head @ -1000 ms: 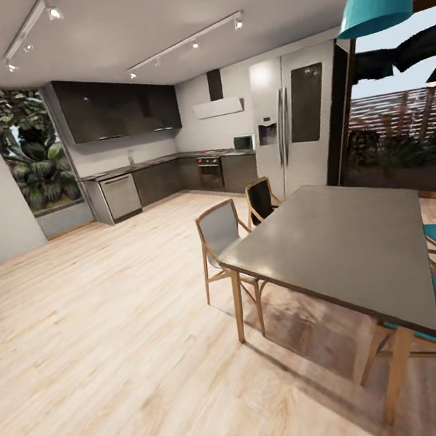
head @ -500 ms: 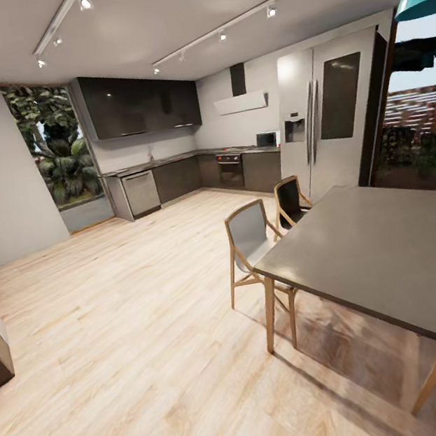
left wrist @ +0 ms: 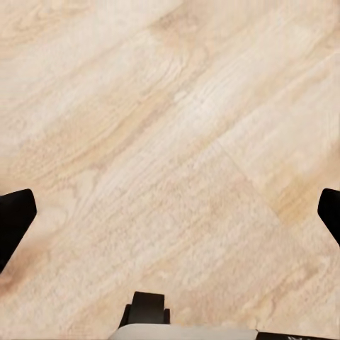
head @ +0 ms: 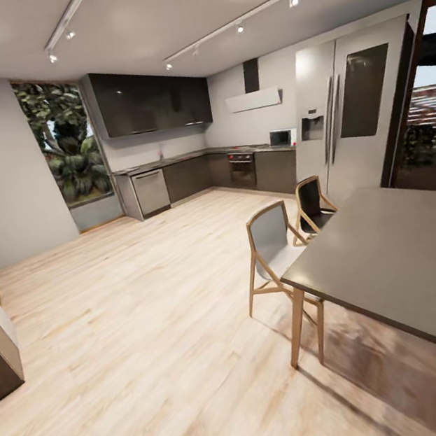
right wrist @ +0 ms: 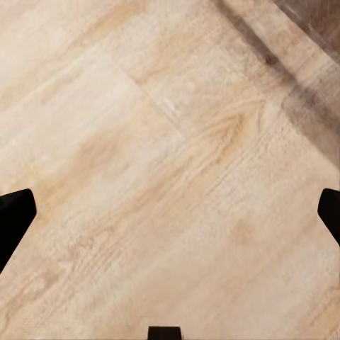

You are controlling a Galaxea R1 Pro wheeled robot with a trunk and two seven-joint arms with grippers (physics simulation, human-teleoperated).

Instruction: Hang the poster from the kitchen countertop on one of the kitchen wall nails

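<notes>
Nearest you, both wrist views look straight down at the pale wood floor (left wrist: 177,142). Left gripper (left wrist: 170,219) and right gripper (right wrist: 170,219) each have their fingertips at opposite picture edges, spread wide, nothing between them.

Just beside you in the head view is the dining table (head: 396,266) with a grey chair (head: 272,237) and a black chair (head: 311,204).

Far across the room, the kitchen countertop (head: 166,161) runs over dark cabinets to the fridge (head: 349,111).

The poster should be on that top, but it is too far off to pick out.

Expect a stiff, light, flat frame; take it by one edge where it overhangs, and don't pinch the face.
</notes>
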